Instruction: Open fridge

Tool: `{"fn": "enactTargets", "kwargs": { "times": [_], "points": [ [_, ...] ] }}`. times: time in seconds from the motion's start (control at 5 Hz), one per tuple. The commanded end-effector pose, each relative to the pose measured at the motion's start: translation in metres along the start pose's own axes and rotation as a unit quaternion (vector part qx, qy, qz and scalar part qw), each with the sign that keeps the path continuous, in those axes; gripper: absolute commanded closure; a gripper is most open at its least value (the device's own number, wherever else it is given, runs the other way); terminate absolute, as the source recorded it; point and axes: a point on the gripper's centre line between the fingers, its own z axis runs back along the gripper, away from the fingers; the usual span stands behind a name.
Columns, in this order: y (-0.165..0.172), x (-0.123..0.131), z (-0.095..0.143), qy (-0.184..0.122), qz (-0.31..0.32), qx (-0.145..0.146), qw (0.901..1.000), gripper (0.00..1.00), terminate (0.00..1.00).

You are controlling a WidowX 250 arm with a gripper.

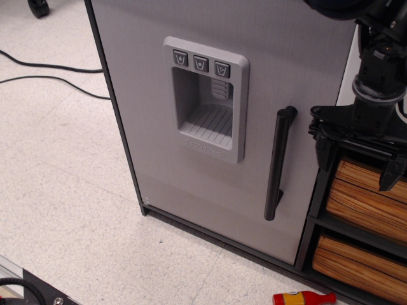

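Note:
The fridge (146, 146) fills the middle of the view, with a dark frame and a light grey door that sits flush and closed. The door has a moulded dispenser recess (206, 95) with three buttons. A vertical black bar handle (278, 162) stands near the door's right edge. My black gripper (356, 170) hangs to the right of the handle, past the door's edge and in front of the box shelves. It is open and empty, with its fingers spread wide and apart from the handle.
A dark shelf unit to the right of the fridge holds two wood-grain boxes (365, 200). A red and yellow toy bottle (305, 297) lies on the floor below. Black cables (44, 67) run across the floor at left. A black object (28, 289) sits at bottom left.

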Motion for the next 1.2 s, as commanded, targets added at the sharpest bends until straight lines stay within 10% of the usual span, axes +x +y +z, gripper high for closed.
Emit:
{"fn": "enactTargets", "kwargs": {
  "times": [0.0,1.0],
  "points": [
    [0.000,0.000,0.000,0.000,0.000,0.000,1.0000,0.00,0.00],
    [0.089,0.028,0.017,-0.142,0.073,0.069,0.9847,0.00,0.00]
  ]
}}
